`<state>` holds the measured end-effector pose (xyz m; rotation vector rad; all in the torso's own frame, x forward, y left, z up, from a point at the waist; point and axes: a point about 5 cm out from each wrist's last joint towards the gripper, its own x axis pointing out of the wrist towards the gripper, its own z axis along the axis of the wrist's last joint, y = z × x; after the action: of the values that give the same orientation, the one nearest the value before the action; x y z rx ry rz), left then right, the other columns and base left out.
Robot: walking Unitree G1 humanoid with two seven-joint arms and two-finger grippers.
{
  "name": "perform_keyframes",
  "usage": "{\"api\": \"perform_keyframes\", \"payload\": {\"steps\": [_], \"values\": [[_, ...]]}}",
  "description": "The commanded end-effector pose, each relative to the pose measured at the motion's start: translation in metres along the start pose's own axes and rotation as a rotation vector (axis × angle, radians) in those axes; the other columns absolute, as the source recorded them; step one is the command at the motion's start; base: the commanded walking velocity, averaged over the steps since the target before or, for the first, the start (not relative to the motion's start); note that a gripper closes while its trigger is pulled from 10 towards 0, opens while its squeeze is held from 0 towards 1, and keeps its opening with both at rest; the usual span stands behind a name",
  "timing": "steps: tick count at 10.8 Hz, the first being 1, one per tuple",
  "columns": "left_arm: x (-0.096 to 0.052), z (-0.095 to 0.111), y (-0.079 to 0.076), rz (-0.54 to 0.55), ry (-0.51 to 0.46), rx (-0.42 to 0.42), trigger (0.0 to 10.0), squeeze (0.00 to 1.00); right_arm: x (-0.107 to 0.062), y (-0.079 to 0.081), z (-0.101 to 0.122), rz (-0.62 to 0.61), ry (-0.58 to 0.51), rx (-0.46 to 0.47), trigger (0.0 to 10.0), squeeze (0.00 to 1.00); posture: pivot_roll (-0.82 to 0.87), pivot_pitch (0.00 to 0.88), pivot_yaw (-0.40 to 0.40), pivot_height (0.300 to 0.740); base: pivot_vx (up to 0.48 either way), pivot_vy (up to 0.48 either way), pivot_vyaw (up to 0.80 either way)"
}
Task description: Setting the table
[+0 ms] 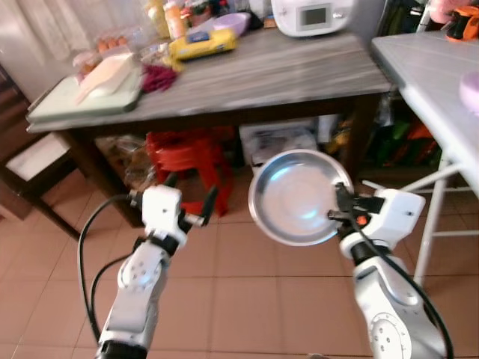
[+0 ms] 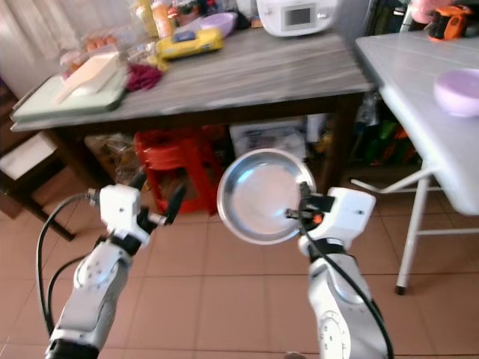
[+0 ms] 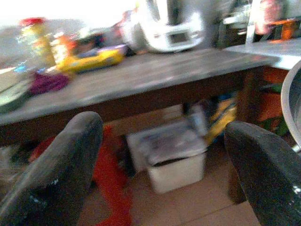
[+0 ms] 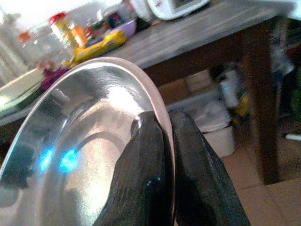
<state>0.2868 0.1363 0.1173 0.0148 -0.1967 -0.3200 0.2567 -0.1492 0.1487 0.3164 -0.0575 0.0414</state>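
Beside the white counter (image 1: 426,67), the right gripper (image 1: 340,209) pinching the steel plate (image 1: 296,196) by its rim holds it steeply tilted while the left gripper (image 1: 191,200) hangs wide, empty.

A long wooden worktop (image 1: 284,75) carries a white cooker (image 1: 310,15), a yellow packet (image 1: 202,45), a purple bowl (image 1: 230,22), bottles (image 1: 166,16) and a pale green tray (image 1: 82,101). Beneath it, on the tiled floor (image 1: 247,299), stand a red plastic stool (image 1: 187,153) and a white box (image 1: 281,138).
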Motion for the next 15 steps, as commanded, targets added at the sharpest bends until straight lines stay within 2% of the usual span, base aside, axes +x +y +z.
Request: {"api": "perform_keyframes", "payload": {"steps": [1, 3, 6, 9, 15], "values": [[-0.003, -0.001, 0.007, 0.014, 0.011, 0.005, 10.0, 0.00, 0.002, 0.009, 0.004, 0.033, -0.022, 0.004, 10.0, 0.00, -0.09, 0.096, 0.123, 0.740, 0.000, 0.000, 0.00], [-0.003, -0.001, 0.004, -0.016, 0.014, -0.006, 10.0, 0.00, 0.002, 0.005, 0.004, 0.012, -0.026, -0.015, 10.0, 0.00, -0.09, 0.095, 0.125, 0.740, 0.000, 0.000, 0.00], [-0.002, 0.002, 0.001, -0.056, -0.006, -0.026, 10.0, 0.00, 0.004, 0.005, 0.004, 0.006, -0.028, -0.019, 10.0, 0.00, -0.09, 0.093, 0.130, 0.740, 0.000, 0.000, -0.52], [-0.003, 0.001, -0.002, -0.073, -0.004, -0.041, 10.0, 0.00, 0.004, 0.004, 0.004, -0.003, -0.031, -0.017, 10.0, 0.00, -0.09, 0.094, 0.133, 0.740, 0.269, 0.000, -0.69], [0.001, 0.001, -0.009, -0.090, -0.007, -0.060, 10.0, 0.00, 0.004, 0.007, 0.006, 0.017, -0.040, -0.049, 10.0, 0.00, -0.10, 0.095, 0.131, 0.740, 0.326, 0.000, 0.00]]}}
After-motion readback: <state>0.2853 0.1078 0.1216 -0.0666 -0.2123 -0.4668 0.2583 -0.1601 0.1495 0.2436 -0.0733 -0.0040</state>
